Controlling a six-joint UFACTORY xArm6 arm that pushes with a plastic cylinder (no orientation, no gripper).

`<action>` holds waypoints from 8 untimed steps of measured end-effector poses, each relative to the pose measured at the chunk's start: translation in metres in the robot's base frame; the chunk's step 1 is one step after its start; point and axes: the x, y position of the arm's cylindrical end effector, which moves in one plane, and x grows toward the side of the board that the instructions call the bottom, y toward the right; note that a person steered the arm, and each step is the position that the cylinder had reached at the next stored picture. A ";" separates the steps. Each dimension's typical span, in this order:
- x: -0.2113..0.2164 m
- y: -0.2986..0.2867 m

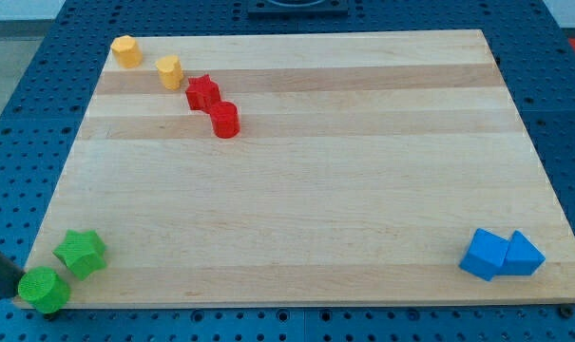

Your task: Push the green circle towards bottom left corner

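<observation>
The green circle [43,290] sits at the board's bottom left corner, right at the edge of the wooden board [306,190]. A green star [81,253] lies just above and to the right of it, nearly touching it. My dark rod enters from the view's left edge. My tip [13,297] is off the board, just left of the green circle and close against it.
Two yellow blocks [126,50] [169,70] lie at the top left. A red star [201,92] and a red cylinder [225,120] sit just right of them. A blue cube [484,254] and a blue triangle [522,255] touch at the bottom right.
</observation>
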 end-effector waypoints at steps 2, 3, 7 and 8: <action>-0.041 0.022; -0.092 0.044; -0.102 0.033; -0.099 0.130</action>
